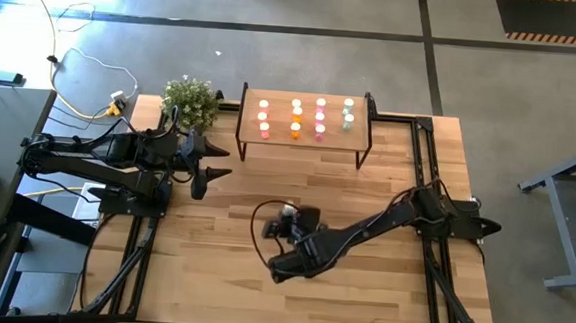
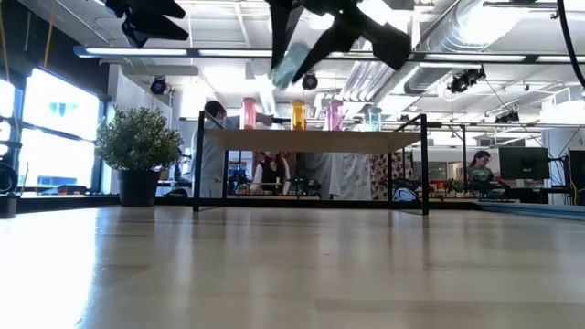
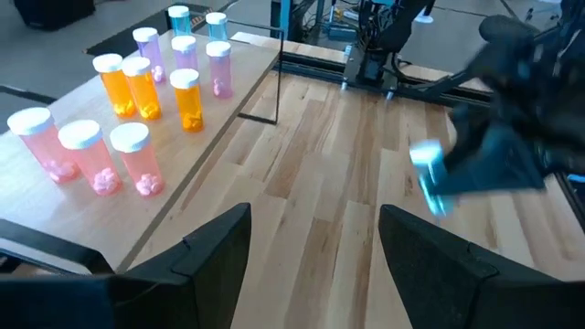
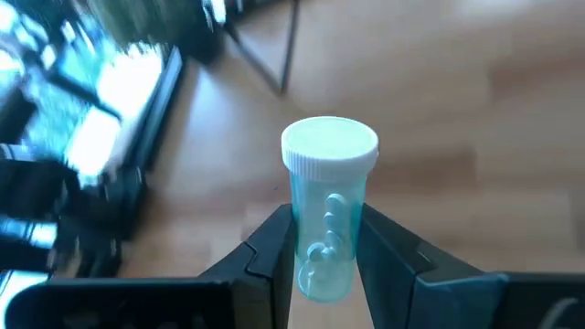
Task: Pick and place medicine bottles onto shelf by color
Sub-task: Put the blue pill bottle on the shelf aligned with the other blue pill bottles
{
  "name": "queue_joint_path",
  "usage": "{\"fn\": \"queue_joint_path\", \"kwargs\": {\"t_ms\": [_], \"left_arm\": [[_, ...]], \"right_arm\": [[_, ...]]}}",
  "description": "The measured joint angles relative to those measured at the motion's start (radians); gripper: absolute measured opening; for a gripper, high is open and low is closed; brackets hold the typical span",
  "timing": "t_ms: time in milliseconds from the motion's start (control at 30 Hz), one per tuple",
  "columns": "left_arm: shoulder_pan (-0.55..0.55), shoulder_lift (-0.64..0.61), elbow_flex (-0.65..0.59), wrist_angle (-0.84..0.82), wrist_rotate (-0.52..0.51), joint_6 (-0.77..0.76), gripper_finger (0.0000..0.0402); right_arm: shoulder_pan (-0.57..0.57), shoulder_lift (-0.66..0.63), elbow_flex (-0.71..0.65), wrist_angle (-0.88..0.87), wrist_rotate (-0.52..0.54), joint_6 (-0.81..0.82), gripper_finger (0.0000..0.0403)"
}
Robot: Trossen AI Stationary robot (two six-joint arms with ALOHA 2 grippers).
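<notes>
While my right gripper (image 4: pixel 326 247) clamps a blue-green bottle (image 4: pixel 326 215) above mid-table, at about six o'clock from the shelf (image 1: pixel 304 140) carrying pink, orange, purple and blue-green bottles (image 3: pixel 137 87), I see my left gripper (image 1: pixel 213 164) waiting partly open at nine o'clock.

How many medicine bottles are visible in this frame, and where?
12. Eleven stand on the shelf: three pink bottles, three orange bottles, three lilac bottles, two teal bottles. Another teal bottle is gripped by the right end effector, off the shelf. None looks hidden.
</notes>
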Motion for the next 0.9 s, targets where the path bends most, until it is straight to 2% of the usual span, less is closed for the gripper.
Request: {"fn": "queue_joint_path", "kwargs": {"t_ms": [133,300,333,433,700,900], "left_arm": [[0.0,0.0,0.0,0.0,0.0,0.032,0.0232],[0.0,0.0,0.0,0.0,0.0,0.043,0.0232],[0.0,0.0,0.0,0.0,-0.001,0.043,0.0232],[0.0,0.0,0.0,0.001,-0.001,0.042,0.0232],[0.0,0.0,0.0,0.04,-0.029,0.058,0.0232],[0.001,0.0,0.0,0.091,-0.08,0.101,0.0232]], "right_arm": [[-0.011,-0.001,0.078,-0.195,0.156,0.05,0.009],[-0.011,-0.001,0.178,-0.526,0.306,0.217,0.009],[-0.012,-0.005,0.186,-0.53,0.332,0.216,0.009],[-0.027,-0.037,0.186,-0.517,0.389,0.061,0.009],[-0.072,-0.132,0.176,-0.527,0.488,-0.147,0.009],[-0.099,-0.261,0.129,-0.526,0.554,-0.32,0.009]]}}
